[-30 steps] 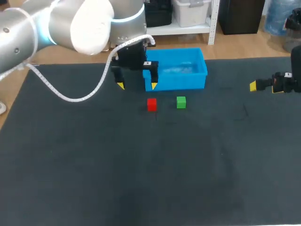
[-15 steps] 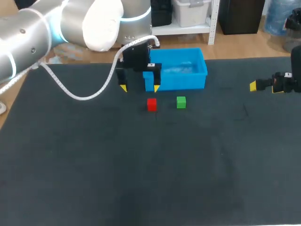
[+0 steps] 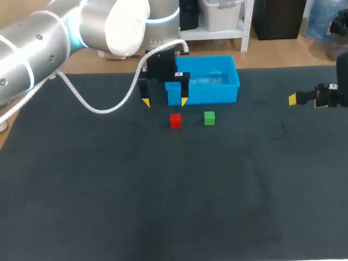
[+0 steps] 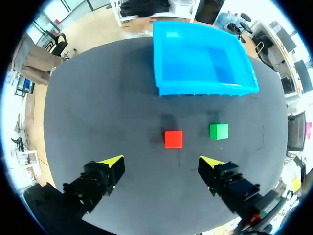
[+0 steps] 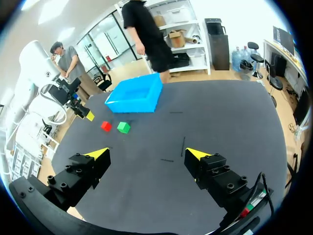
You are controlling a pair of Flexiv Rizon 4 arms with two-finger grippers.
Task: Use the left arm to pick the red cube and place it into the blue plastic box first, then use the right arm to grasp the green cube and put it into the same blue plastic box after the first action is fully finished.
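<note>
- Red cube (image 3: 175, 120): sits flat on the dark tabletop (image 3: 163, 190), not gripped, near the front wall of the blue plastic box (image 3: 206, 93) but apart from it.
- Green cube (image 3: 209, 118): lies on the tabletop just beside the red cube, on its right, with a small gap between them. It is equally near the box's front wall and is also untouched.
- Blue plastic box: stands upright and open-topped at the far side of the tabletop, behind both cubes.
- Left pincer (image 4: 160, 164): fingers spread wide and gripping nothing. In the left wrist view the red cube lies ahead of the yellow tips, roughly in line with the gap between them and clear of both. In the head view the pincer hangs by the box's front left corner.
- Left arm (image 3: 54, 38): comes in from the left corner, with a white cable (image 3: 103, 106) looping from it to the wrist.
- Right pincer (image 5: 146, 154): fingers spread and empty, over the tabletop's right side, well apart from cubes and box.
</note>
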